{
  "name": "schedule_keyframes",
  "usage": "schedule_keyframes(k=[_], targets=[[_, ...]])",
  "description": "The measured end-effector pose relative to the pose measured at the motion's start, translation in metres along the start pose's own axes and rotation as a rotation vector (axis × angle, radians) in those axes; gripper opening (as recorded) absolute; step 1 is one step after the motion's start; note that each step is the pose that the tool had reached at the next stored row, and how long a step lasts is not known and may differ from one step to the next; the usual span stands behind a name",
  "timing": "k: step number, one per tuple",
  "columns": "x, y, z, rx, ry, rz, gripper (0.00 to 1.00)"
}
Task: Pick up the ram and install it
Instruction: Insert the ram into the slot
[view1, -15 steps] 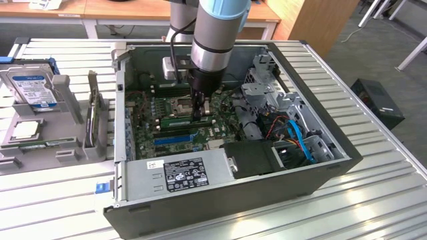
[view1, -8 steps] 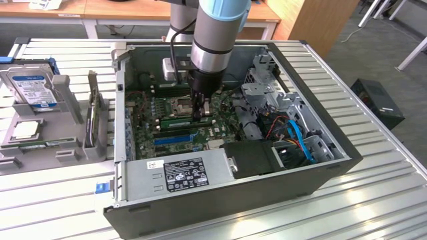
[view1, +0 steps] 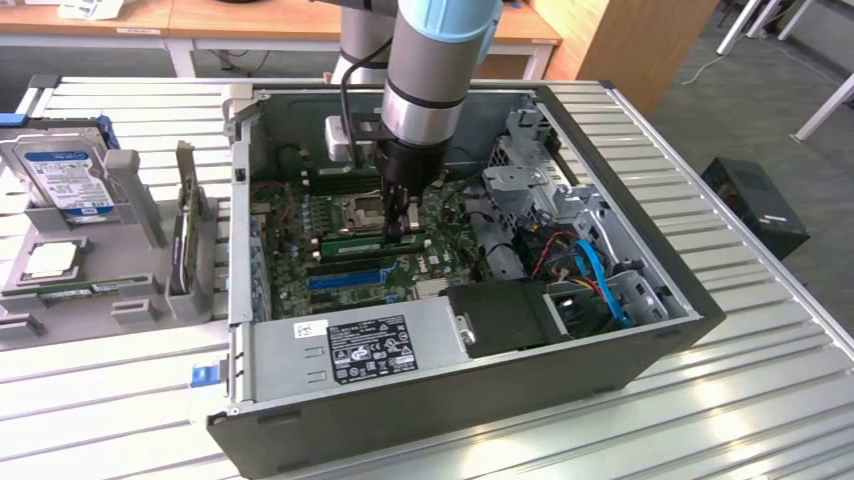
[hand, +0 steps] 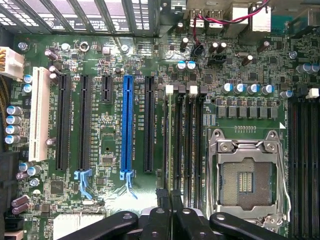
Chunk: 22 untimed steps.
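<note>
The ram (view1: 354, 243) is a narrow green stick standing on edge over the motherboard inside the open PC case (view1: 467, 400). My gripper (view1: 396, 232) reaches straight down into the case and is shut on one end of the ram. In the wrist view the black fingers (hand: 157, 222) are pressed together, my gripper (hand: 170, 212) is centred on the bank of memory slots (hand: 184, 135) beside the CPU socket (hand: 247, 172), and the ram lies edge-on along the slot nearest the long black slots. Whether it is seated in the slot cannot be told.
A silver hard drive (view1: 60, 170) and a green expansion card (view1: 187, 215) stand in a grey holder at the exterior view's left. The power supply (view1: 360, 345), the drive cage (view1: 534, 190) and blue cables (view1: 594, 275) crowd the case. A blue card slot (hand: 127, 125) runs alongside the memory slots.
</note>
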<state>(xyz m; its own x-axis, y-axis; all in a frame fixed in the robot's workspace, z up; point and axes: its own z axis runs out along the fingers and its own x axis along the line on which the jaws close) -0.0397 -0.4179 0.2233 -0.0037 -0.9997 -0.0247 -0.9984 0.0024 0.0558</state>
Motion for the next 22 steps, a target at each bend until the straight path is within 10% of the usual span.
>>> schedule_keyframes(k=[22], targets=[[-0.0003, 0.0006, -0.0098, 0.0001, -0.0001, 0.0, 0.19]])
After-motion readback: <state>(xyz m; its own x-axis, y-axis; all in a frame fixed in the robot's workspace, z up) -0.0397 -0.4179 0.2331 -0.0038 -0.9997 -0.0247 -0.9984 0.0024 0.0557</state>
